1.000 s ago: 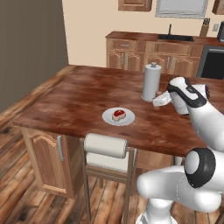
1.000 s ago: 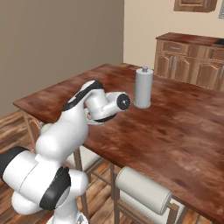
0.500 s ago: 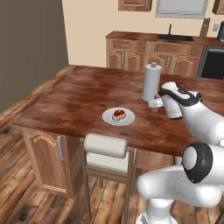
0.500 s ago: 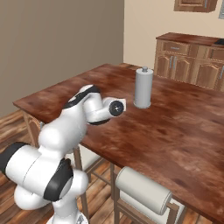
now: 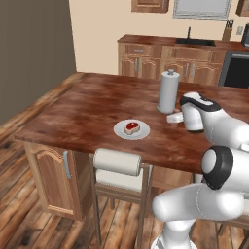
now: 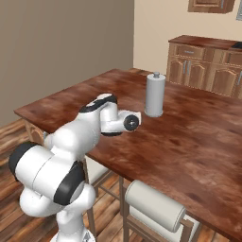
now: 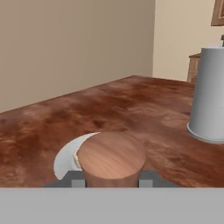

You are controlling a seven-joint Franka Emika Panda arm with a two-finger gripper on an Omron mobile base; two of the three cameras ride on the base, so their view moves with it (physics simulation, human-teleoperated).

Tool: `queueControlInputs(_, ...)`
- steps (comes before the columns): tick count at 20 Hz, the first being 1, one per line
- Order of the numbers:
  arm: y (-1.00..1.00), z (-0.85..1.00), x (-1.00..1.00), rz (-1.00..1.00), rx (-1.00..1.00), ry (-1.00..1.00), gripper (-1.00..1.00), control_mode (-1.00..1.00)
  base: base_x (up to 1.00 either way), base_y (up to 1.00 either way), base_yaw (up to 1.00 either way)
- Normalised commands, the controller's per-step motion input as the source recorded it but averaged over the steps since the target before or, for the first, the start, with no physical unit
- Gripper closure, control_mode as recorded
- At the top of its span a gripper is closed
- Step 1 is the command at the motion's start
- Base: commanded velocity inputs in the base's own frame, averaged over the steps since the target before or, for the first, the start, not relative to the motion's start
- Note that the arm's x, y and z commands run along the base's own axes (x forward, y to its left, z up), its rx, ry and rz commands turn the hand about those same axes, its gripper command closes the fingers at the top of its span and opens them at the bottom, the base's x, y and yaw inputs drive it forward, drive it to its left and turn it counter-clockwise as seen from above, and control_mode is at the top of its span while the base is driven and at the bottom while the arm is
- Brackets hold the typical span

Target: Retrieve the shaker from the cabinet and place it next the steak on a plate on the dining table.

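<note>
The light is even and soft, with no single visible source. All three pictures are bright and clean, free of noise and motion blur, as rendered scenes are. The table (image 5: 92, 109) has a glossy top with pale, washed-out sheen along its grain, strongest towards the far side in the hand view. Shadows are faint: a soft dark patch lies under the plate (image 5: 131, 130) and at the foot of the white cylinder (image 6: 154, 94). The space under the table is dimmer. In the hand view the shaker (image 7: 111, 159) fills the near foreground and looks slightly soft, its wood grain smeared. Straight edges stay straight out to the borders.
</note>
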Motion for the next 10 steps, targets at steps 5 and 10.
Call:
queueControlInputs(5, 0.0, -0.33, 0.0, 0.0, 0.0, 0.0, 1.0, -1.0, 0.0, 0.0, 0.0)
queueControlInputs(10, 0.0, -0.3, 0.06, 0.0, 0.0, 0.0, 1.0, -1.0, 0.0, 0.0, 0.0)
